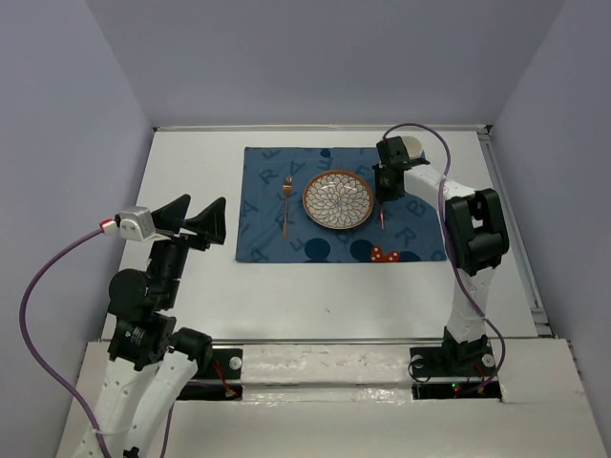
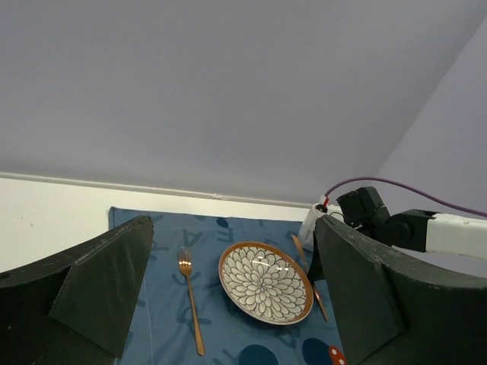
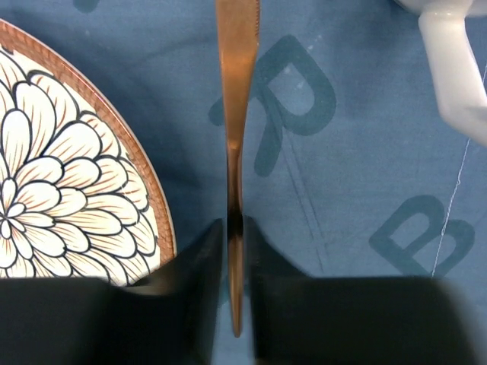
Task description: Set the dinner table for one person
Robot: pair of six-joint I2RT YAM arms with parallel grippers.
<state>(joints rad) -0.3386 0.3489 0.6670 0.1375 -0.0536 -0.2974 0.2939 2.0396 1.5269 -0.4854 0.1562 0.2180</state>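
Note:
The white dinner table [image 1: 191,286] carries a dark blue placemat [image 1: 277,243] with a flower-patterned plate [image 1: 339,200] at its middle. A copper fork [image 1: 286,205] lies left of the plate. A copper knife [image 1: 384,215] lies right of the plate, parallel to the fork. My right gripper [image 1: 385,186] is down over the knife; in the right wrist view its jaws [image 3: 236,228] are slightly open around the knife's handle [image 3: 237,91] just above the cloth. My left gripper [image 1: 191,224] is open and empty, raised over the table's left side, facing the plate [image 2: 265,281].
A white cup-like object [image 3: 449,68] stands on the placemat's far right corner, just beyond the right gripper; it also shows in the left wrist view [image 2: 312,224]. Grey walls close off the table's far side and both flanks.

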